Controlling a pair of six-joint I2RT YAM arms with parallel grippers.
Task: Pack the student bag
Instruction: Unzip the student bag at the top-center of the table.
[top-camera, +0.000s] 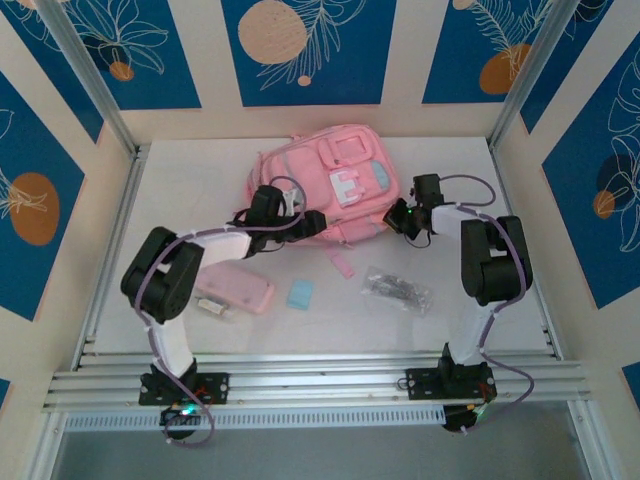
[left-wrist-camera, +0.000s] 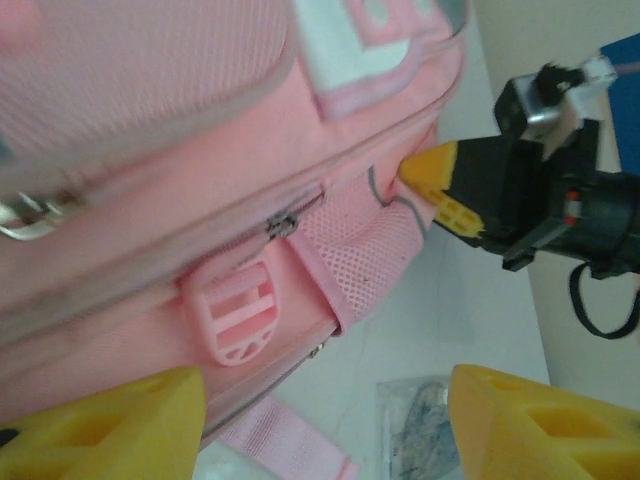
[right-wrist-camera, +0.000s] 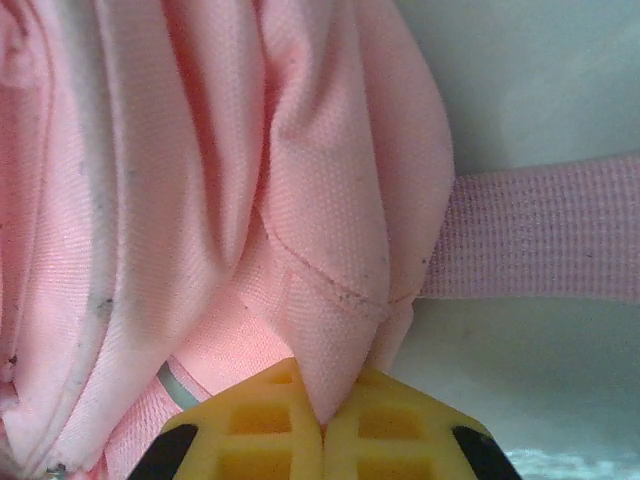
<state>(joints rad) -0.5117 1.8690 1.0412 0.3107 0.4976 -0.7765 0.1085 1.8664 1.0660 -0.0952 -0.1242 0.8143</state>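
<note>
**Student bag (top-camera: 325, 185) pinched at one corner by the right gripper (right-wrist-camera: 322, 425)**

The student bag is laid flat on the white table (top-camera: 190, 190), at the far middle, with its front pockets facing up. A fold of its pink cloth is squeezed between the yellow fingers (right-wrist-camera: 260, 430) of the right gripper. The fingers are pressed tight together with just the cloth between them. This is at the near right corner of the bag. A pink strap (right-wrist-camera: 545, 240) is seen running off sideways just beside that fold.

The left gripper (left-wrist-camera: 325, 430) is held at the near side of the bag, to the left of the right gripper. Its two fingers are spread wide apart and nothing is held between them. A pink buckle (left-wrist-camera: 240, 315) and a mesh side pocket (left-wrist-camera: 365, 250) are seen on the bag close to them.

Nearer the arm bases, a flat pink pencil case (top-camera: 240, 292), a small blue block (top-camera: 300, 293) and a clear plastic packet (top-camera: 397, 290) are laid on the table, apart from the bag. A small pink strip (top-camera: 343, 264) is laid between the bag and the blue block. What it is cannot be told.
</note>
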